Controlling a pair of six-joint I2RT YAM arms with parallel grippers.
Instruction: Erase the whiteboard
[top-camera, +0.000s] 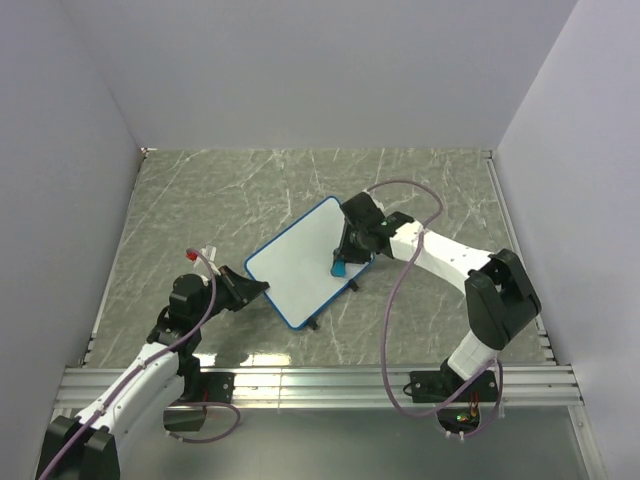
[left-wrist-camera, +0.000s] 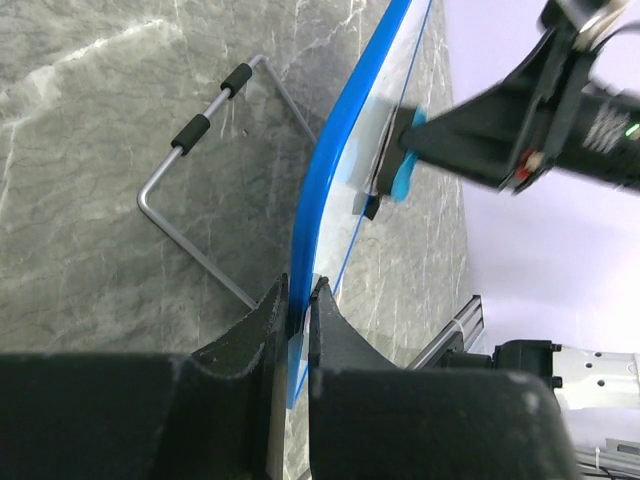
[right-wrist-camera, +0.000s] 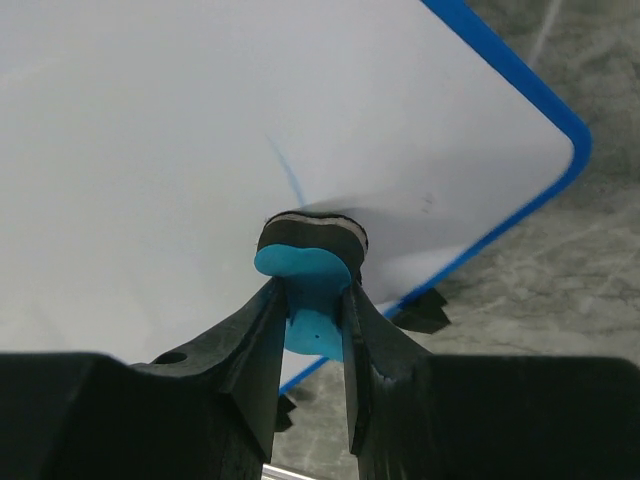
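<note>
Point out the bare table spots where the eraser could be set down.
Widest: the far table strip between the whiteboard and the back wall. Also the strip along the left wall, beyond the left arm. Crowded: the board's near-left corner, clamped by the left end effector, and its right side, where the right end effector presses the eraser.

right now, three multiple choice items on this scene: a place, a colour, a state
1. Where does the left gripper clamp the flat white rectangular whiteboard with the blue frame? A) its frame edge B) its white middle C) nowhere, it hangs clear
2. What colour is the grip of the small felt-padded eraser? A) red B) blue C) yellow
3. How is the right gripper? A) open, empty B) shut on the eraser C) shut on nothing
Answers: 1 A, it pinches the blue rim; 2 B, blue shows above the black felt; 3 B, it squeezes the eraser's grip.
</note>
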